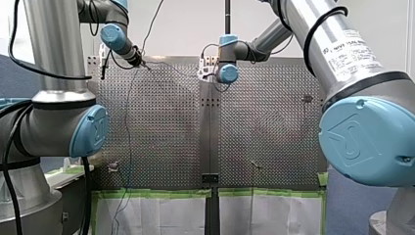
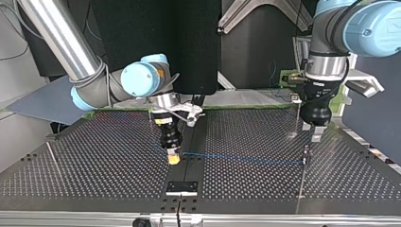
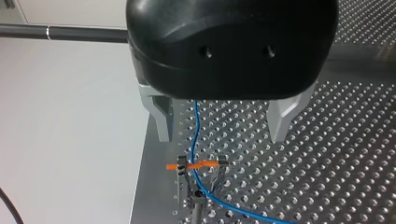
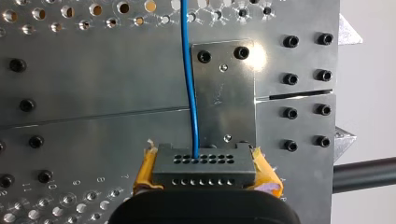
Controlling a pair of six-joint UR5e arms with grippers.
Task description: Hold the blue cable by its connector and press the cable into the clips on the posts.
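The blue cable (image 2: 241, 159) stretches low over the perforated table (image 2: 94, 165) from my right gripper (image 2: 173, 156) to a clip post (image 2: 306, 153). In the right wrist view my right gripper (image 4: 205, 172) is shut, its yellow pads (image 4: 145, 170) clamped on the dark grey connector (image 4: 203, 158), from which the cable (image 4: 189, 84) runs straight ahead. My left gripper (image 3: 220, 138) hangs open just above the clip (image 3: 198, 170), which has an orange band. The cable (image 3: 195, 126) passes between the metal fingers (image 3: 162, 121) and through the clip's prongs. My left gripper (image 2: 313, 133) stands over that post.
More thin posts stand on the table: one (image 2: 53, 158) at the top view's left, one (image 2: 297, 111) behind my left gripper. A dark bracket (image 2: 182, 187) sits on the centre seam near the top view's front edge. Green tape (image 1: 156, 193) lines the table's near edge in the front view.
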